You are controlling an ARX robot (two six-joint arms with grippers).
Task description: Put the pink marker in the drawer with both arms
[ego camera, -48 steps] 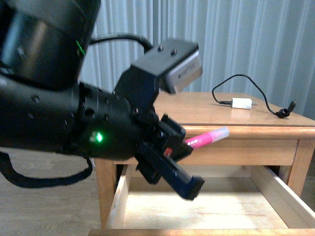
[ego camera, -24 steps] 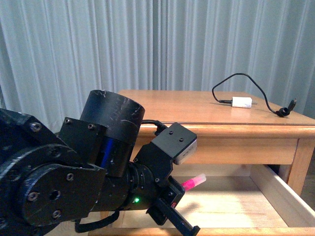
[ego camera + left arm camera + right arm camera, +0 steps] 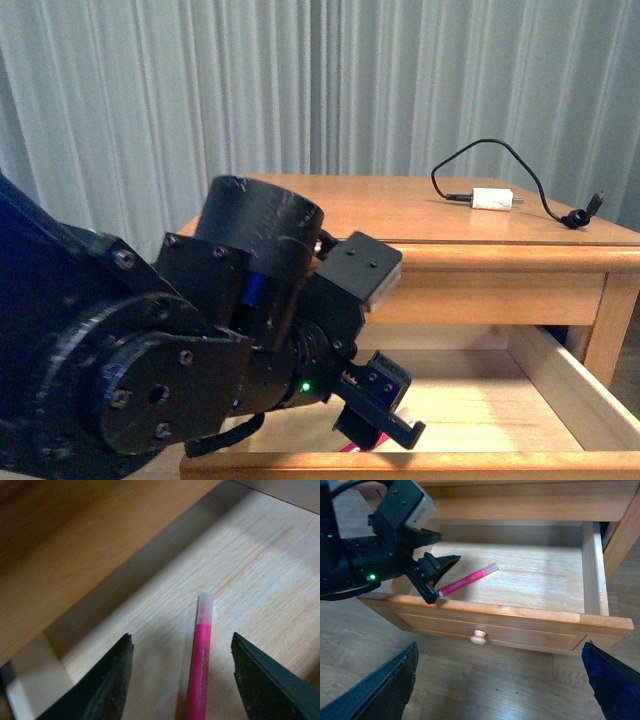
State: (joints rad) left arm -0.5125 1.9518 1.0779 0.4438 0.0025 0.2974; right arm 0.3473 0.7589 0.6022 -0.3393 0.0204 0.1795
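I am holding my left gripper spread wide, since the pink marker is lying flat on the pale floor of the drawer, untouched between my jaws. My right gripper is hanging open before the knob, likely for closing. A charger plug is sitting at one o'clock on the tabletop, with curtains behind.

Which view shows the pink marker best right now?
Right wrist view: the whole pink marker shows, lying on the drawer floor by the open left hand. The left wrist view is closer, but the frame edge cuts off the marker's pink end. The front view shows only a pink sliver under the hand.
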